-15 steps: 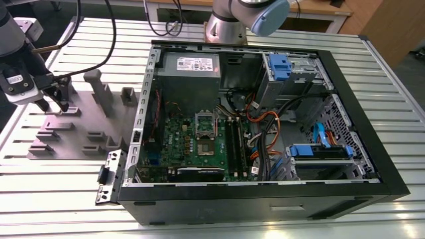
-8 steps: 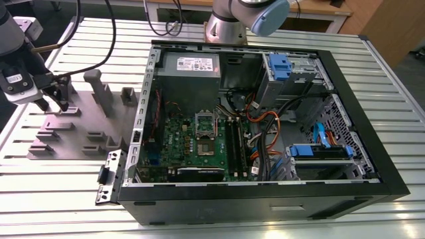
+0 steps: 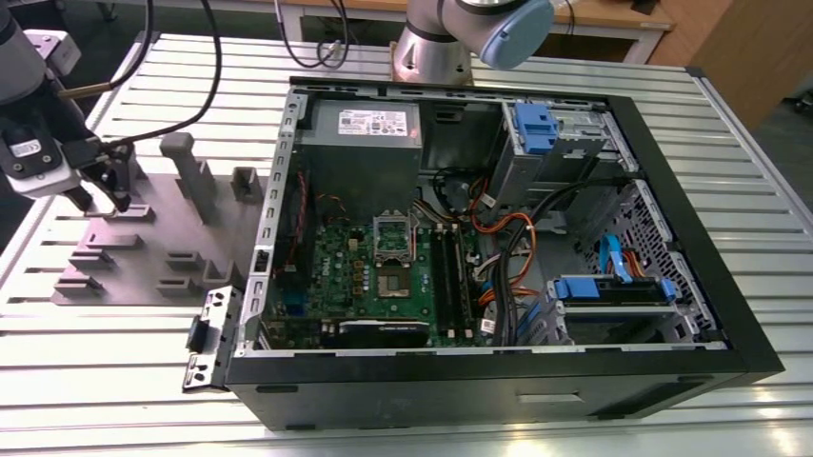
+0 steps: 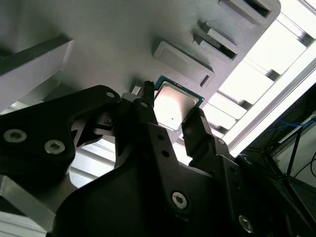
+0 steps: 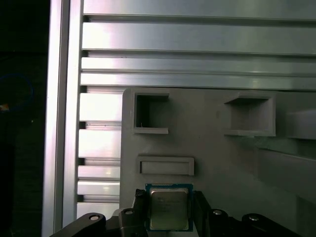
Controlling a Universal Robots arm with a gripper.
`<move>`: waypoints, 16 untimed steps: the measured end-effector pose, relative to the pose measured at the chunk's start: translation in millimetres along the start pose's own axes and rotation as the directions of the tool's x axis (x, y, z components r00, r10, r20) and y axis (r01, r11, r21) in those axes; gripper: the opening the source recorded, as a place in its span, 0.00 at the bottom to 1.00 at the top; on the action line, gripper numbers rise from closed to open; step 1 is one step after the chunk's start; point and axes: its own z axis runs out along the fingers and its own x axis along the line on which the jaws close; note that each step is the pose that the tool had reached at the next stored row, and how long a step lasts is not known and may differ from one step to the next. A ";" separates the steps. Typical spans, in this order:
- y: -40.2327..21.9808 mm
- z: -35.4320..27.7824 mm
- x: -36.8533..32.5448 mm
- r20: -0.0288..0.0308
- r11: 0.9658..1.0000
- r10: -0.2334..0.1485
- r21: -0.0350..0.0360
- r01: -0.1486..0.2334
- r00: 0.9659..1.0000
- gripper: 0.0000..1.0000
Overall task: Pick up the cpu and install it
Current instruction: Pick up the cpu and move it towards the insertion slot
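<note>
Desk (image 3: 114,400): slatted aluminium; it carries everything you're working with.
Computer case (image 3: 508,405): black tower lying on its side, open side up. It takes up the exterior view's right and middle of the desk.
Arm (image 3: 489,24): the base stands behind the case, and the wrist end comes in at the exterior view's left edge.
Holder plate (image 3: 166,233): grey plate with raised blocks and pockets, flat on the desk just beside the case on the exterior view's left. In the first wrist view you get two square pockets (image 5: 150,116) and a low rectangular block (image 5: 165,166) on it.
Motherboard (image 3: 381,276): green, lying in the floor of the case.
Socket frame (image 3: 394,238): silver, on the motherboard, well apart from your claw.
Claw (image 3: 102,202): down over the far-left part of the holder plate, outside the case. In both wrist views the claw (image 4: 172,111) (image 5: 169,205) has one black finger (image 4: 147,98) against each opposite edge of the chip, so it reads as clamped on it.
Cpu (image 4: 175,106) (image 5: 169,210): small square, shiny silver top with a green rim. It sits between your claw's two fingers, at the holder plate and close to the rectangular block. You can't tell whether it's lifted off the plate or resting on it.
</note>
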 end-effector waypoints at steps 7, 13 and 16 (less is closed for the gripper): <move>0.1 -3.0 0.0 0.000 1.000 0.000 0.000 0.000 1.000 0.47; 0.2 -5.0 -0.1 0.000 1.000 0.000 0.000 0.000 1.000 0.47; 0.3 -6.2 0.0 0.000 1.000 0.000 0.000 0.000 1.000 0.47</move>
